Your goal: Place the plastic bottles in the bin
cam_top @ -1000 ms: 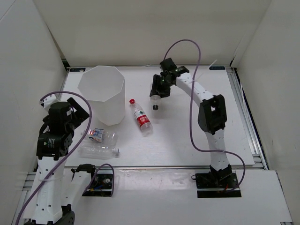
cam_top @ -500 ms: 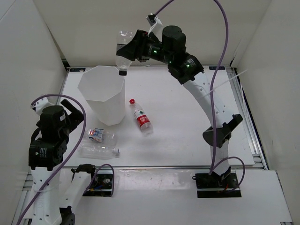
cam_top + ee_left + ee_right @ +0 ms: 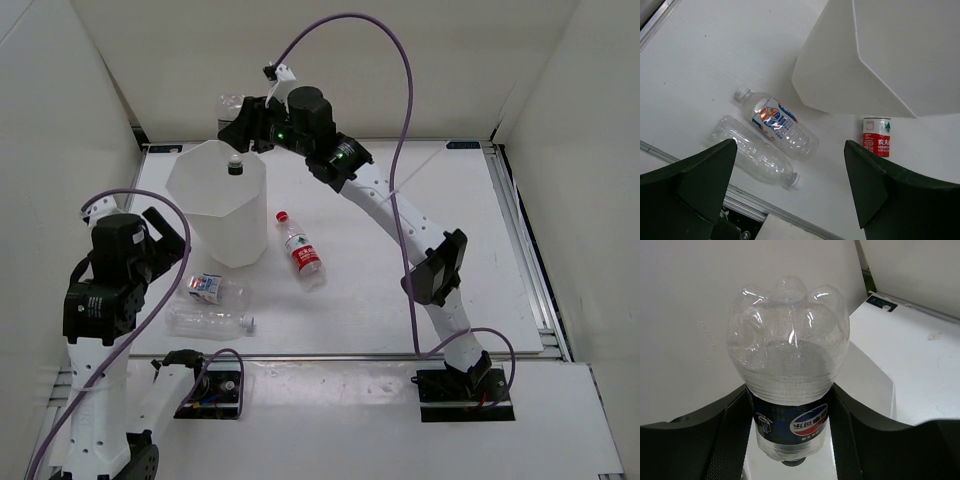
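Note:
My right gripper [image 3: 240, 128] is shut on a clear bottle with a dark label [image 3: 789, 412], held cap down over the mouth of the tall white bin [image 3: 225, 238]; its black cap [image 3: 235, 167] hangs just above the opening. The bin's rim shows under it in the right wrist view [image 3: 867, 382]. A red-label bottle [image 3: 301, 251] lies right of the bin. A blue-white-label bottle [image 3: 782, 125] and an unlabelled clear bottle [image 3: 752, 157] lie side by side in front of the bin [image 3: 880, 55]. My left gripper [image 3: 790, 195] is open and empty, high above those two.
The red-label bottle also shows in the left wrist view [image 3: 876, 137], beside the bin's foot. The table's metal front edge [image 3: 740, 205] runs just past the clear bottle. White walls close in the back and both sides.
My right arm lifted the dark-label bottle off the table, swung it left and brought it over the bin's mouth. My left arm shifted slightly, still open.

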